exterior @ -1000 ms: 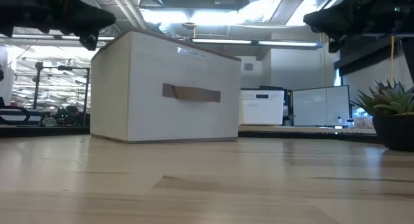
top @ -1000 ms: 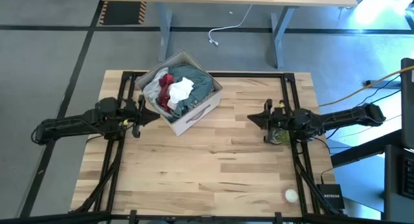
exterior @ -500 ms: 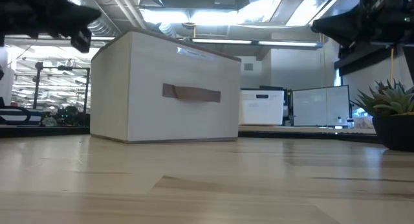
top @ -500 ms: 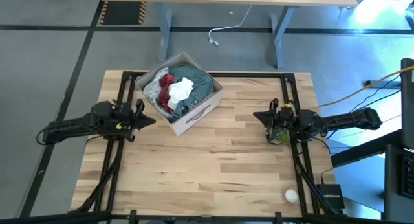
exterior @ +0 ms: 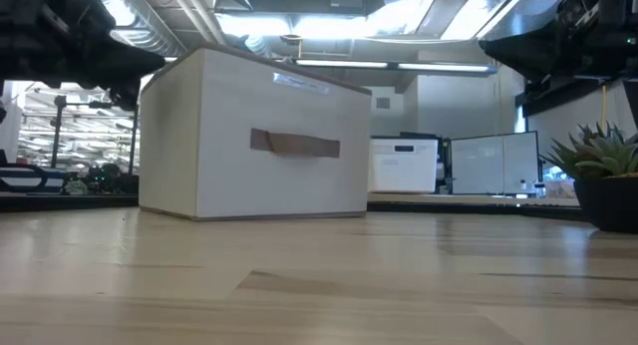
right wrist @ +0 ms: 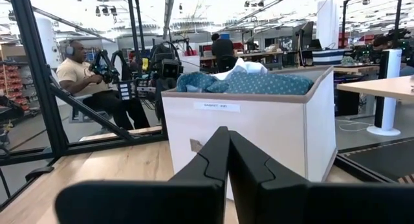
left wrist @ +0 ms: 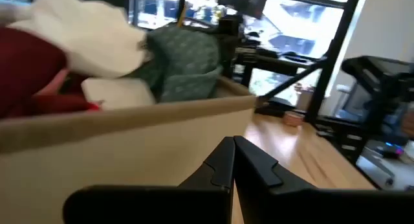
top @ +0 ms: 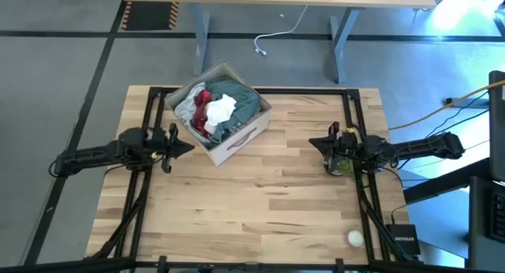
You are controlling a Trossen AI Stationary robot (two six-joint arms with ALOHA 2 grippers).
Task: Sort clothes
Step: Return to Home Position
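While the 2 arms hang at their own sides of the table (top: pixel 260 218), every garment I can see is in the box (top: pixel 241 137) at the far middle. The clothes (top: pixel 215 109) are heaped right up to its rim. The left gripper (top: pixel 188 147) hovers just beside the box's near-left corner, fingers pressed together on nothing. The right gripper (right wrist: pixel 228 136) is well apart from the box on the other side, above a plant (exterior: pixel 598 166), tips meeting too, and empty. A small round object lies alone by the near-right corner.

Now, the load itself: this looks like soft, light, limp stuff that will sag and drape the instant it lifts, nothing fragile about it. The pile looks tangled, so I'd expect 1 piece to drag its neighbours up with it. The white piece (left wrist: pixel 84 30) crowns the heap, and its raised crest is the obvious place to pinch. Take a thick fold, because 1 thin layer could slide out from narrow fingertips. The red sock (left wrist: pixel 32 68) lies just beside it, small and bunched; take it mid-length, deep in the jaws. The teal garment (left wrist: pixel 184 62) is bulkier and fills the box's right side, so grab a ridge of it near the top. The box looks light enough that a snagged garment may tug it along.
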